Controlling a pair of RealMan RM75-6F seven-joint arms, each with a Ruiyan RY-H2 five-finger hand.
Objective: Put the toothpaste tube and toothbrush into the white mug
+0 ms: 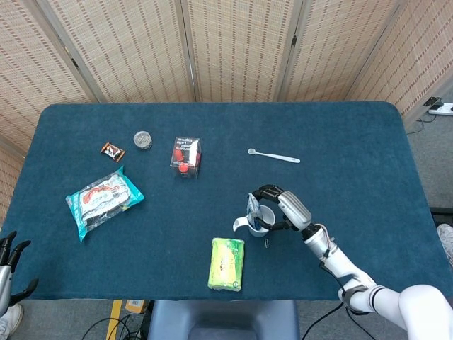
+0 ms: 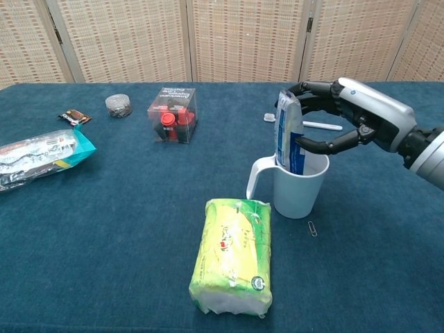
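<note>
Woven reed screens stand behind a worktop (image 1: 354, 134) covered in dark blue cloth. Near its front edge we see the white handled mug (image 2: 297, 186), and the blue-and-white toothpaste tube (image 2: 288, 135) stands upright inside it, upper half above the rim. The right robot hand (image 2: 347, 118) curls around the tube's top, fingers (image 2: 309, 89) over it and thumb against its side. The left robot hand (image 1: 8, 253) hangs off the worktop's left front corner, fingers apart, holding nothing. The white toothbrush (image 1: 274, 155) lies flat behind the mug, well apart. A yellow-green soft packet (image 2: 232, 255) lies just in front of the mug.
</note>
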